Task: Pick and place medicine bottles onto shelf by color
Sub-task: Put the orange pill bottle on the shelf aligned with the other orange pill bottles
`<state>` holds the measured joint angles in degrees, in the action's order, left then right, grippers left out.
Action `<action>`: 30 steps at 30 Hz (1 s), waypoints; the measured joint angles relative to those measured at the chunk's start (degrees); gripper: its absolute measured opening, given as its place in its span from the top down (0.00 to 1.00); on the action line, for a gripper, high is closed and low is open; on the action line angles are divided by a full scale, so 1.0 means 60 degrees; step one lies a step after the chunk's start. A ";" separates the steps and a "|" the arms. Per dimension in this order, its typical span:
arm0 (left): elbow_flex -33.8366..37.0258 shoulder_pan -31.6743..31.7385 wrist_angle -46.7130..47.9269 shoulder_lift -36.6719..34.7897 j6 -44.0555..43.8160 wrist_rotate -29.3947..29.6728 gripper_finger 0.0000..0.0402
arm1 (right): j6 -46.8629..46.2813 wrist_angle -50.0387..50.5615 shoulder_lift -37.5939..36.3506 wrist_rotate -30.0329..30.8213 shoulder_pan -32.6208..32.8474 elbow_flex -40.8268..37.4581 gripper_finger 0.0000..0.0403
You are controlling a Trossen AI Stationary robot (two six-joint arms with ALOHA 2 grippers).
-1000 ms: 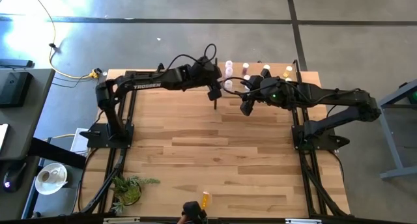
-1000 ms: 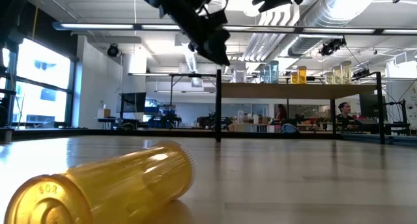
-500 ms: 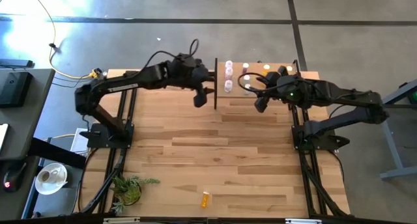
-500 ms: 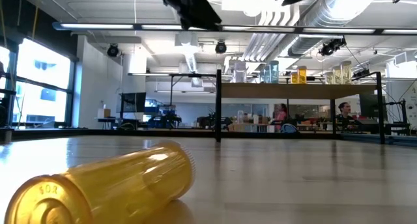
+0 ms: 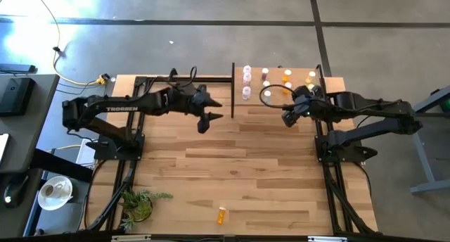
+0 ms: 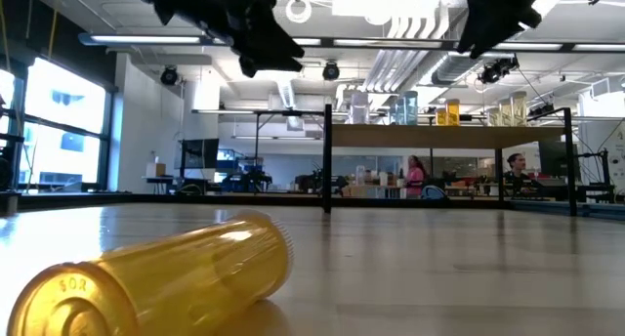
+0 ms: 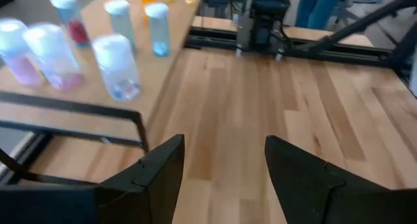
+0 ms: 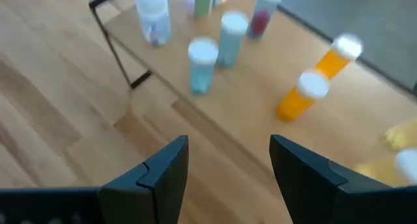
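Both jaws open, empty, hovering over the table (image 5: 239, 172) near the shelf (image 5: 327, 84): left gripper (image 5: 206, 119) just off its left post, right gripper (image 5: 288, 117) at its front edge. Medicine bottles (image 5: 247, 82) stand upright on the shelf. One yellow bottle (image 5: 221, 215) lies on its side at the table's near edge, well apart.

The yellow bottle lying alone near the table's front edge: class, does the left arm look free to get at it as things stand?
Probably yes: the left gripper is open and empty, with only bare table between it and the yellow bottle.

Two black arms (image 5: 126, 107), white TROSSEN lettering, looped cables.
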<state>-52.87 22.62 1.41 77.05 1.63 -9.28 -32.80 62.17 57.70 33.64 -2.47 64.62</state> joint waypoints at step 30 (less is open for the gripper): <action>0.1509 -0.3418 0.3184 -0.2126 -0.2773 0.1685 0.49 | -0.1710 -0.6492 -0.0155 -0.1642 0.2635 -0.3730 0.49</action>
<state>-43.81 2.11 20.51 64.29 -15.00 0.83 -43.05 23.22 56.77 23.79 13.34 42.24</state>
